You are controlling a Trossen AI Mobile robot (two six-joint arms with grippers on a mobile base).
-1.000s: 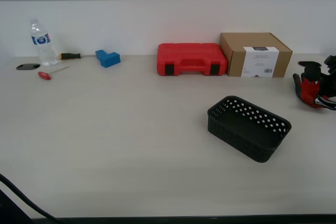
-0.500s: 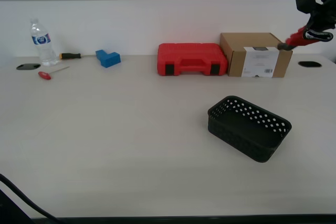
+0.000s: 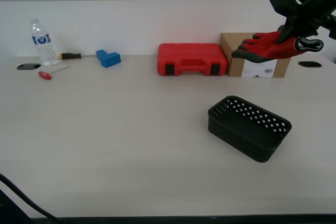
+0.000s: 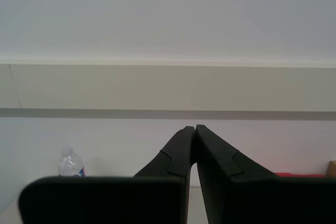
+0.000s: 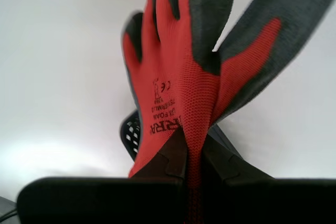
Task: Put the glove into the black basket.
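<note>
My first gripper (image 3: 300,38) is shut on the red glove (image 3: 265,47) with black fingertips and holds it high in the air at the exterior view's right, in front of the cardboard box. In the first wrist view the glove (image 5: 184,72) hangs from the shut jaws, and a corner of the black basket (image 5: 132,132) shows behind it. The black basket (image 3: 248,127) with round holes sits on the table right of centre, below and a little left of the glove. My second gripper (image 4: 195,145) is shut and empty, facing the wall; it does not show in the exterior view.
A red plastic tool case (image 3: 191,59) and a cardboard box (image 3: 255,61) stand at the back. A water bottle (image 3: 41,43), screwdrivers (image 3: 69,55) and a blue block (image 3: 107,57) lie at the back left. A black grommet (image 3: 310,64) is at the far right.
My first gripper lifted the glove off the table at the far right, raised it, and has now swung it leftwards so that it spreads out in front of the box.
</note>
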